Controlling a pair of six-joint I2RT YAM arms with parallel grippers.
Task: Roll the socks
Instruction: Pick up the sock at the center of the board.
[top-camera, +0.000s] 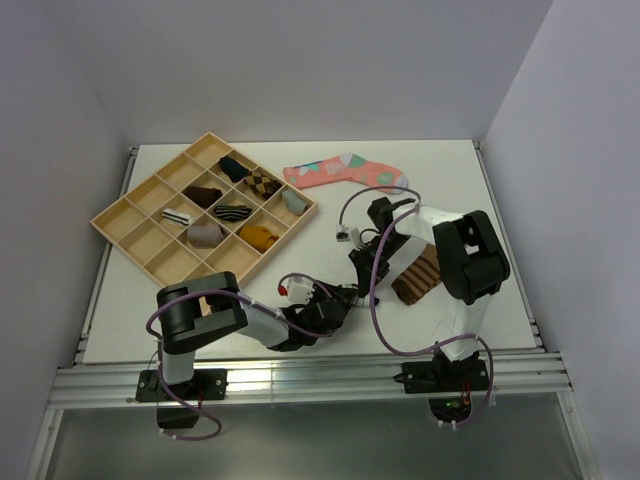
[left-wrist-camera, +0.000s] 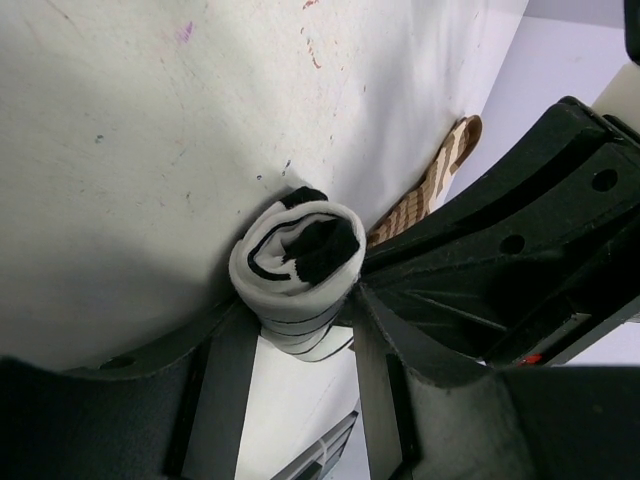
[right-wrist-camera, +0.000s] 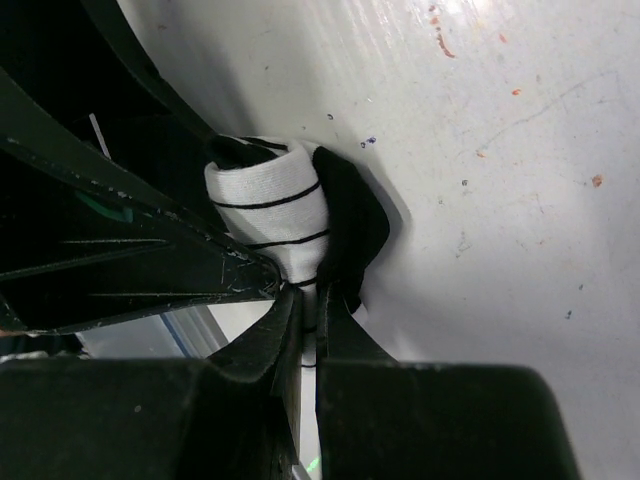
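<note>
The short white black-striped knit sock (left-wrist-camera: 296, 255), rolled tight close against the white desk (right-wrist-camera: 500, 150), sits between the left tool's open fingers with its black cuff (right-wrist-camera: 352, 230) pinched in the clenched right tool (right-wrist-camera: 312, 300), so the cuff is best drawn over the roll without slack.

No legible text, labels or numbers, as far as visible

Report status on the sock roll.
Left gripper part open round rolled white sock. Right gripper shut, pinching its black end. Brown sock flat, not yet rolled. Pink sock lies apart.
</note>
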